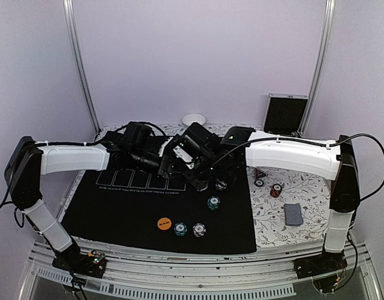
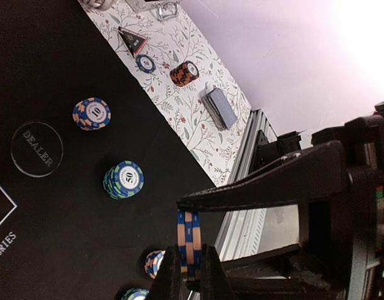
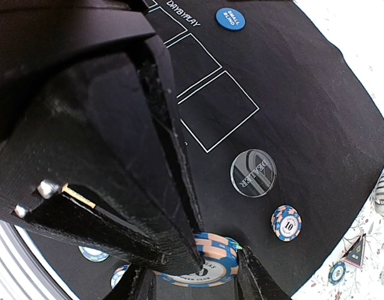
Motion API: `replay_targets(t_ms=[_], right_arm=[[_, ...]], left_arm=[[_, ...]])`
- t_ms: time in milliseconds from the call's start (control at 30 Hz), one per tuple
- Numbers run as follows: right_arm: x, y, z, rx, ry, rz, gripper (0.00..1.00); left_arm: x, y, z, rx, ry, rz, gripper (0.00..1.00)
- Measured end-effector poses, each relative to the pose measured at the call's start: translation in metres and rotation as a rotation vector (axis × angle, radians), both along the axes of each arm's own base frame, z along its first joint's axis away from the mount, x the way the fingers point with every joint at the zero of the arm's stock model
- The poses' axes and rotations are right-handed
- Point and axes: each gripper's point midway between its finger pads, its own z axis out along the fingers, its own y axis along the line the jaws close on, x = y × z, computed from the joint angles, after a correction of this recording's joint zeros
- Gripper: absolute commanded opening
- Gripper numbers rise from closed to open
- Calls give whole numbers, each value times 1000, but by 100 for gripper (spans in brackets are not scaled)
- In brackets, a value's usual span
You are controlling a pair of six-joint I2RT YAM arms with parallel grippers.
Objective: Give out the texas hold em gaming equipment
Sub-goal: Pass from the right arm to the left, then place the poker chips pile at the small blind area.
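four chip stacks [image 2: 124, 179] on the mat [image 2: 54, 237], two on the cloth [image 2: 179, 119] — one card deck [image 2: 219, 107], one red triangle [image 2: 132, 40]

The premises were a robotics test cell. Plain white panels [image 1: 198, 56] closed off the far side, framed by aluminium uprights [image 1: 80, 69]. The left arm [image 1: 73, 159] and right arm [image 1: 292, 156] stood bolted to a slotted metal rail [image 1: 198, 278] along the near edge of the surface [image 1: 308, 187], with cabling exposed.

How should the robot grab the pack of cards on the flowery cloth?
Come straight down and pinch the card deck across its two long edges. It lies flat on the flowery cloth in a neat stack, with nothing touching it, so the narrow width is probably easiest to pinch.
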Motion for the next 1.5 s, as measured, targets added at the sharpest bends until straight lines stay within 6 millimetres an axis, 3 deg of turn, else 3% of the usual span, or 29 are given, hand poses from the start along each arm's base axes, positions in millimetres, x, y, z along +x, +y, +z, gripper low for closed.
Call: replay_targets(t_ms=[67, 133, 200, 333, 500, 633, 767, 867, 1000, 1233, 1500], right_arm=[[0, 0, 0, 1, 0, -2, 52], [1, 0, 0, 4, 0, -9, 72], [4, 1, 2, 10, -14, -15, 85], [13, -1, 6, 20, -46, -41, 100], [17, -10, 8, 10, -69, -69, 99], [17, -25, 18, 14, -90, -101, 99], [22, -48, 34, 40, -113, -153, 99], [28, -65, 46, 62, -126, -198, 99], [33, -80, 53, 75, -138, -238, 99], [30, -87, 47, 66, -126, -252, 99], [28, -90, 49, 71, -124, -262, 99]], left_arm=[[1, 0, 0, 2, -1, 3, 0], [2, 0, -1, 5, -6, 9, 0], [5, 3, -5, 31, -23, 29, 0], [20, 12, -15, 101, -72, 100, 0], [59, 46, -25, 238, -153, 250, 0], [117, 100, -18, 403, -266, 457, 0], [182, 160, -13, 676, -423, 681, 0], [210, 185, -28, 878, -487, 743, 0], [241, 205, -64, 1131, -537, 742, 0], [259, 226, -117, 1421, -572, 650, 0], [262, 226, -138, 1528, -602, 561, 2]])
